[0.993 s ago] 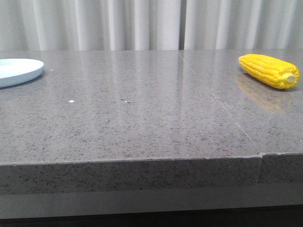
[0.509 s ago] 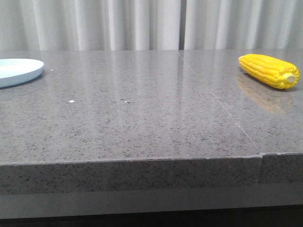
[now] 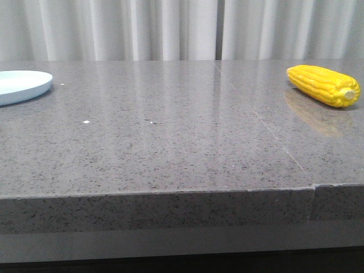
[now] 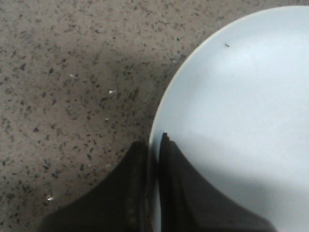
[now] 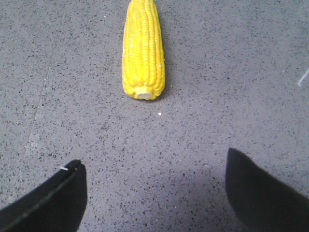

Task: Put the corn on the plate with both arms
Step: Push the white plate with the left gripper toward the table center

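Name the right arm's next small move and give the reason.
Probably ease the right gripper forward toward the corn until the fingers flank it. The jaws are already spread wide, the cob lies untouched on the table ahead with its stub end facing the gripper, and the plate sits far off at the left.

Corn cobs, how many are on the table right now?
1. The corn lies on its side at the far right of the table, untouched, ahead of the open right gripper. The views show only part of the table.

No text, label, brand, number or sign is legible anywhere.
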